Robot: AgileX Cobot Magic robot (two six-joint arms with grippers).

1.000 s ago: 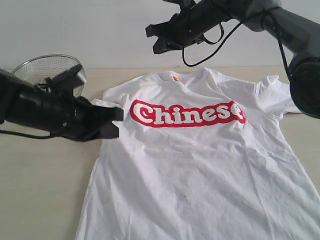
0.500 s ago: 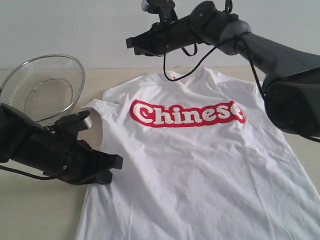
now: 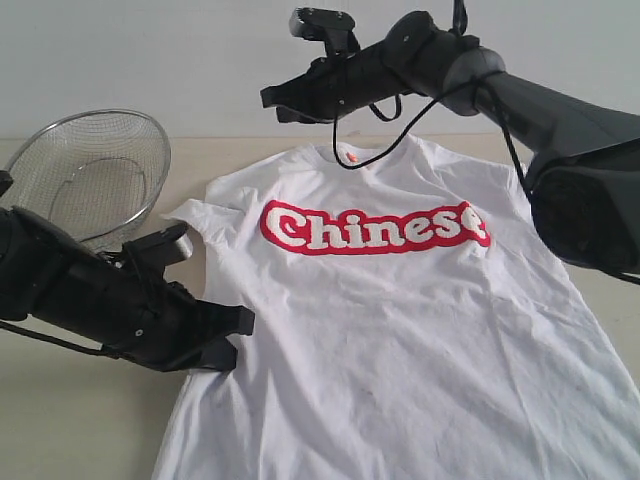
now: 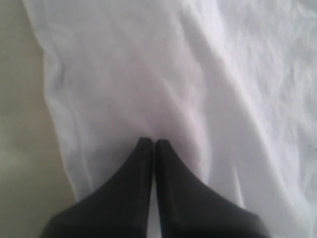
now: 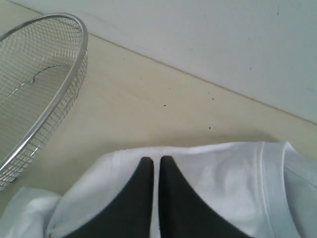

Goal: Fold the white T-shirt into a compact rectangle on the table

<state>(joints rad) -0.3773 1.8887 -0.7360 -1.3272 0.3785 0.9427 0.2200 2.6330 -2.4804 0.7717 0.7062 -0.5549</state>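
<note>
Round silver wire-mesh bowl (image 3: 92, 114) (image 5: 83, 35): far left in exterior view, back by the plain pale grey-white wall (image 3: 150, 60) (image 5: 208, 34). Thick wire rim, fine mesh below, curved wire showing through the mesh. Nothing visible inside it. Near edge partly hidden. Wall is flat and unmarked apart from faint specks.

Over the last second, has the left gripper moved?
Yes. The left gripper has come down the exterior view, from level with the red lettering on the white T-shirt to well below it.
</note>
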